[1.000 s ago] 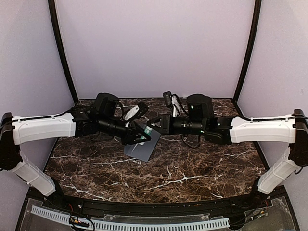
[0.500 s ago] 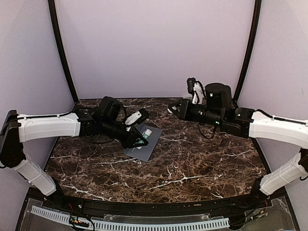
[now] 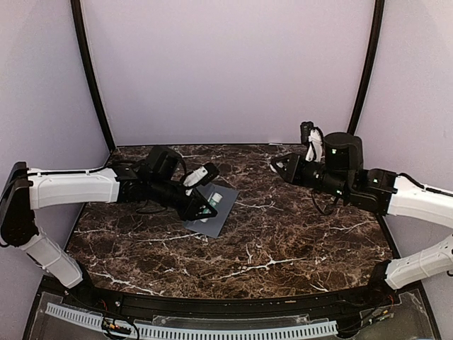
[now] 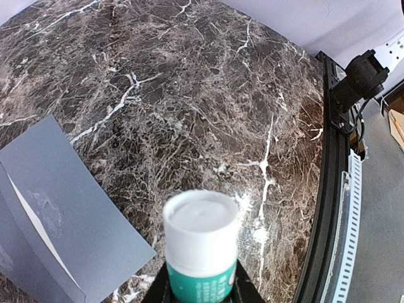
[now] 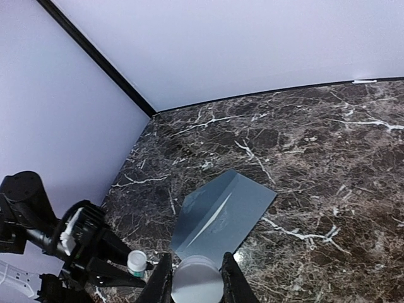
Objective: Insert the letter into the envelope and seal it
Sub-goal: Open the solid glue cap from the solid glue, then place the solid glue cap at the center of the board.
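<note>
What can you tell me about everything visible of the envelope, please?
The envelope is a flat slate-grey paper rectangle lying askew on the marble table, left of centre. It looks open: a pale diagonal line, seemingly the mouth's edge, crosses its face, with a faint smudge beside it. No letter shows. The left claw, gripping a white-capped teal tube, overlaps its far-left edge in the top view; it is held above, not touching.

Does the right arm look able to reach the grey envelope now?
Probably not: the right gripper holds a round whitish object, and the left gripper holds a glue stick by the envelope.
</note>
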{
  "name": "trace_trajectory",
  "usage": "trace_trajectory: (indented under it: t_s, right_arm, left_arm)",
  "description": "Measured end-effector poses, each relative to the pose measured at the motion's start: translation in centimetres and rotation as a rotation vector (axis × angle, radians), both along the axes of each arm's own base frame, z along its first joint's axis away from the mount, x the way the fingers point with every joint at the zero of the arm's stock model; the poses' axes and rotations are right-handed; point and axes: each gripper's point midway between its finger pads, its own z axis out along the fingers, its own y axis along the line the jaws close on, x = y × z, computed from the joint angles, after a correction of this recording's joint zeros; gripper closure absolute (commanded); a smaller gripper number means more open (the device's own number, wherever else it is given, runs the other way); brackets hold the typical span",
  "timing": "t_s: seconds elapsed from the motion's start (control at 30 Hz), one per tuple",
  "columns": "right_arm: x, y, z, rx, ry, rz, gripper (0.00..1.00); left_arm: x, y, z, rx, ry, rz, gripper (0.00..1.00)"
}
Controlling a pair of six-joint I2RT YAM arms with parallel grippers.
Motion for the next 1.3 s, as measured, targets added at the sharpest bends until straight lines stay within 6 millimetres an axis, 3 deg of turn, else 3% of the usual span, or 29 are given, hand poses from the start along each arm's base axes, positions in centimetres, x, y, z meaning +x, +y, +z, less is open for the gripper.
trace_trajectory:
  t_s: [0.2, 0.33, 0.5, 0.57, 0.8, 1.03, 1.3]
  right_arm:
    - [0.5, -2.4, -2.3, -0.061, 0.020, -0.095, 0.96]
    - [1.2, -2.9, -4.4, -0.119, 0.040, -0.144, 0.96]
    - [2.2, -2.9, -8.8, -0.228, 0.089, -0.184, 0.94]
    - [2.8, -2.8, -11.4, -0.291, 0.120, -0.194, 0.94]
    - [4.9, -3.1, -16.9, -0.396, 0.179, -0.233, 0.93]
    - [6.1, -2.9, -21.0, -0.501, 0.218, -0.241, 0.92]
    - [7.8, -1.9, -23.3, -0.562, 0.239, -0.268, 0.88]
  left_arm:
    - [0.6, 1.5, 2.5, -0.071, -0.020, 0.102, 1.00]
    - [3.2, 4.3, 4.6, -0.179, -0.004, 0.245, 1.00]
    - [6.4, 8.1, 5.9, -0.270, 0.033, 0.404, 1.00]
    - [6.9, 9.1, 6.4, -0.286, 0.038, 0.432, 1.00]
    - [8.1, 12.1, 8.2, -0.261, -0.020, 0.513, 1.00]
    - [8.3, 13.4, 8.5, -0.213, -0.080, 0.550, 1.00]
    - [8.6, 13.8, 7.9, -0.184, -0.098, 0.570, 1.00]
